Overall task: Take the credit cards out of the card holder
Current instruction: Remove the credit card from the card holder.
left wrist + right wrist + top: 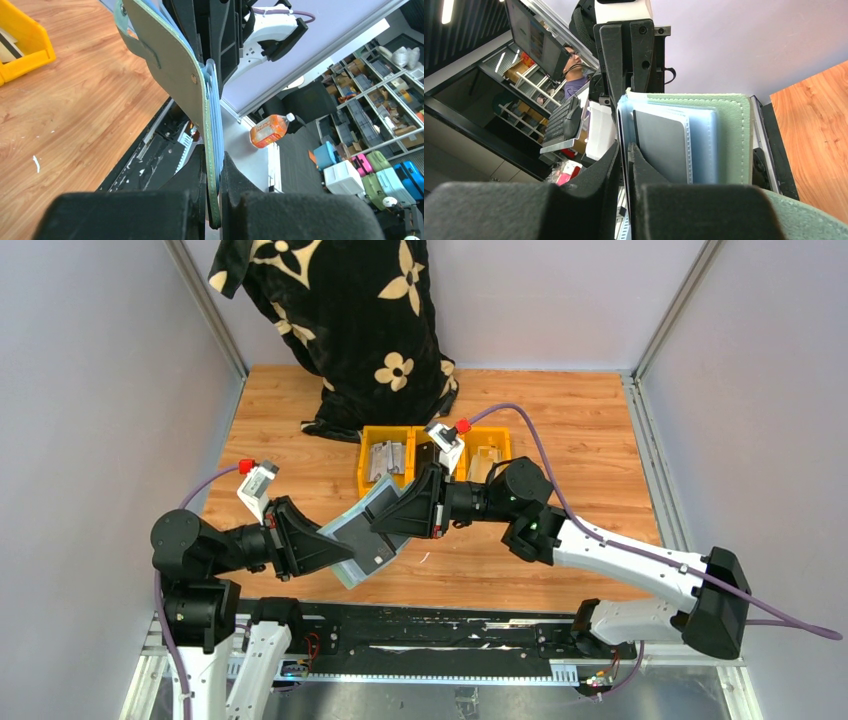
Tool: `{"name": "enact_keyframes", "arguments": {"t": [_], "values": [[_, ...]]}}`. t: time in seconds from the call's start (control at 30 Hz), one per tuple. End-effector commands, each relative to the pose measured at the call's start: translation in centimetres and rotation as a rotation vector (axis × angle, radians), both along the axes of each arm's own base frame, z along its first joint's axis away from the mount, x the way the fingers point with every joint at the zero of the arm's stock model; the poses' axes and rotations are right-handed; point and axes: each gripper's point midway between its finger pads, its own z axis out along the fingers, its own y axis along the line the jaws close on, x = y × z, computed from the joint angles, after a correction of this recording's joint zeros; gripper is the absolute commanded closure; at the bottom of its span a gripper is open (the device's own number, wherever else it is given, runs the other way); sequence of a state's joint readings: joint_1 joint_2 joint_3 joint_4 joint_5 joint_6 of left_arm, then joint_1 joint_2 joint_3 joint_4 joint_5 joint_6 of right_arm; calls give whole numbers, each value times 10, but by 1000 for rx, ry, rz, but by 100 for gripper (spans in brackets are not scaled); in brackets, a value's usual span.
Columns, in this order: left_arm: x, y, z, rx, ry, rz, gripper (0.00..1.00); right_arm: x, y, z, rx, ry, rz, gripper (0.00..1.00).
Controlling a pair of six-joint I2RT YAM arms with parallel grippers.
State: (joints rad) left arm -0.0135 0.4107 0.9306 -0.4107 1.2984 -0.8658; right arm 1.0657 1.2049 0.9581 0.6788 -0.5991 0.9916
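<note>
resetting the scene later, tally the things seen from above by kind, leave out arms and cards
yellow bins: 3
card holder: 1
black floral cloth: 1
total: 5

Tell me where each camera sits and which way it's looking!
Top camera: up high behind the arms, looking down at the wooden table; both arms and their bases show.
Left wrist camera: on the left arm, looking along the left hand, which pinches the sage-green folding card holder.
Right wrist camera: on the right arm, looking along the right hand, fingers either side of the card holder's pale-blue inner leaf.
Shared: all three see the card holder; each wrist view shows the other hand beyond it.
</note>
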Motion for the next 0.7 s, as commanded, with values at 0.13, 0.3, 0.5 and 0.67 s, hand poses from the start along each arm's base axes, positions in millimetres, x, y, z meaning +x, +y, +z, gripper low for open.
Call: {"name": "enact_keyframes", "arguments": {"t": [0.13,0.3,0.5,0.67], "values": [[-7,0,2,17,-16,-36,100,-4,0,11,36,-17,29,96],[-7,0,2,18,-14,-34,97,2,-2,10,44,7,-17,100],[-4,0,4,16,1,-26,86,11,-16,14,120,42,-90,100],[-4,0,8,13,2,-15,76,11,-21,17,137,48,-95,100]]}}
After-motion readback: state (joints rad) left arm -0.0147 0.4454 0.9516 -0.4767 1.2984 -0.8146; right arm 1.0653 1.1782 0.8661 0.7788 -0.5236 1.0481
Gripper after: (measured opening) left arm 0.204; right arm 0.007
